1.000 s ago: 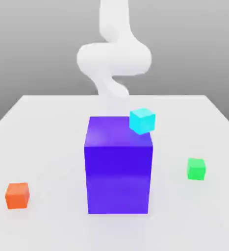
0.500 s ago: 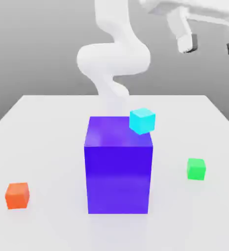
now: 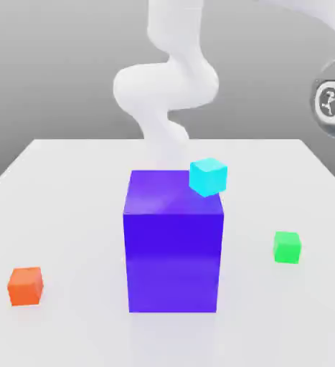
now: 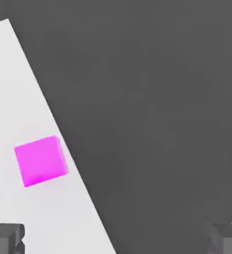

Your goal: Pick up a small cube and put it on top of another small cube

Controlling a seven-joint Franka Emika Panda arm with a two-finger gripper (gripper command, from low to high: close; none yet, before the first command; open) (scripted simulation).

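In the hand view my gripper (image 4: 116,240) is open, its two dark fingertips (image 4: 6,238) standing wide apart with nothing between them. A small magenta cube (image 4: 40,160) lies ahead of them on the white table (image 4: 18,99), close to the table's edge. The exterior view holds three more small cubes. A cyan cube (image 3: 208,176) is at the upper right corner of a tall purple block (image 3: 173,244). A green cube (image 3: 287,246) lies on the table at the exterior view's right, and an orange cube (image 3: 25,285) at its left.
The tall purple block stands in the middle of the white table (image 3: 69,186). The white arm (image 3: 166,86) rises behind it and arcs over to the exterior view's right, where a round joint (image 3: 333,100) shows at the edge. Beyond the table's edge lies dark floor (image 4: 162,124).
The arm has swung toward the exterior view's right. The hand seen at the upper right half a second ago has left that view, and a round joint sits there now. No cube has moved.
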